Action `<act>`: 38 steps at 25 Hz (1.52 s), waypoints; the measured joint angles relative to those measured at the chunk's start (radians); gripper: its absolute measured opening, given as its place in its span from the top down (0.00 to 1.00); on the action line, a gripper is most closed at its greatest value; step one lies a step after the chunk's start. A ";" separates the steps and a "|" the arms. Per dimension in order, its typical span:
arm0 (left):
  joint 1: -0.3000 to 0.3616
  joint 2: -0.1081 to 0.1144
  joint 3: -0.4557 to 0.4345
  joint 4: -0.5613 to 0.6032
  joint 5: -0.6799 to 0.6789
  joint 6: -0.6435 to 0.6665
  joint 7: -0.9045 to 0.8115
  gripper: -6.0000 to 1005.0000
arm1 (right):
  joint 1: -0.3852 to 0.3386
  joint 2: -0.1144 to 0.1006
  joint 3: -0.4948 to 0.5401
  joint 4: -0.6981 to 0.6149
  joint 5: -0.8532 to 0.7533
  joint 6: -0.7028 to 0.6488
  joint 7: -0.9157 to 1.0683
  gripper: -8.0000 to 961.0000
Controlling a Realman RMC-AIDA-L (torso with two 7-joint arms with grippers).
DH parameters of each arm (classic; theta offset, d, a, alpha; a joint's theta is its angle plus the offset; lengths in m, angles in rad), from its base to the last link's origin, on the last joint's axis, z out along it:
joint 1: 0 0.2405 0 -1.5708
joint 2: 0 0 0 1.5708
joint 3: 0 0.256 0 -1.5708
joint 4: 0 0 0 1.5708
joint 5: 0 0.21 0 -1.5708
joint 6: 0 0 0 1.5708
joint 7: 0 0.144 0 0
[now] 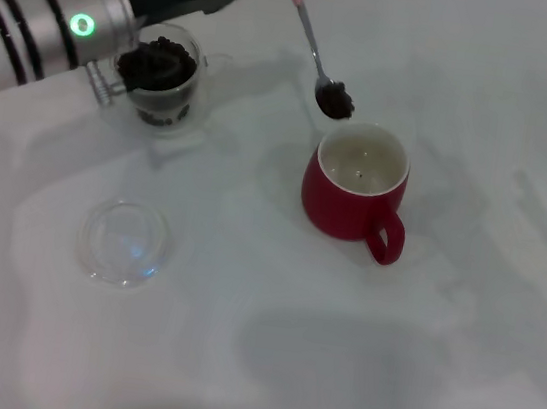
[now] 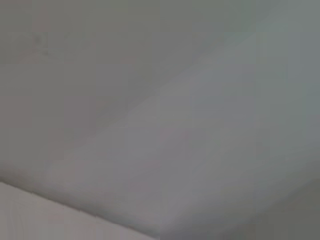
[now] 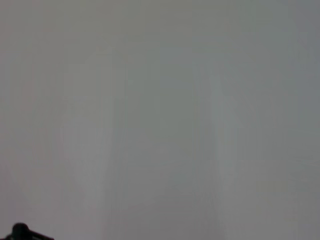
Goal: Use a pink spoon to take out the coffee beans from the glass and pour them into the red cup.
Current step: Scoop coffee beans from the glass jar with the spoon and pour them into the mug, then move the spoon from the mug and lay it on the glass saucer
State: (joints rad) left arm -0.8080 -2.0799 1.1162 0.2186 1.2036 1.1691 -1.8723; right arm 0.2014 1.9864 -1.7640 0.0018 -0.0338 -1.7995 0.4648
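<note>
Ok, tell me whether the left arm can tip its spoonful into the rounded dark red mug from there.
Probably yes: the pink spoon, loaded with beans, hangs just beside the red mug's open rim, nothing between.

Head view: camera mounted high, looking forward and steeply down on the white table (image 1: 262, 364); the left arm (image 1: 65, 26) enters from the upper left, and the red cup (image 1: 351, 190), glass (image 1: 159, 79) and flat dish (image 1: 125, 243) all lie in frame. Left wrist view: close to a plain pale surface crossed by a soft edge; nothing identifiable. Right wrist view: faces blank pale surface. No object is shared between views.
</note>
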 joint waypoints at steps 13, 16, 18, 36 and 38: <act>-0.094 0.001 0.292 0.127 0.007 -0.167 0.030 0.86 | 0.008 0.002 0.000 0.002 0.002 0.013 0.000 0.12; -0.100 0.002 0.338 0.156 0.007 -0.190 0.030 0.86 | 0.009 0.001 0.000 0.001 0.002 0.013 0.000 0.12; -0.108 0.004 0.403 0.213 0.019 -0.220 0.029 0.87 | 0.009 0.000 0.000 0.001 0.002 0.013 0.000 0.12; 0.216 0.017 0.330 0.491 0.049 -0.108 -0.021 0.87 | -0.015 -0.020 0.006 0.006 0.044 -0.024 0.020 0.12; 0.278 0.018 0.306 0.505 0.049 -0.083 -0.006 0.87 | -0.013 -0.022 0.011 0.007 0.052 -0.022 0.023 0.12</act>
State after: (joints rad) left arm -0.5300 -2.0620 1.4222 0.7240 1.2522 1.0859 -1.8780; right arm 0.1886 1.9641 -1.7532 0.0084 0.0183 -1.8212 0.4882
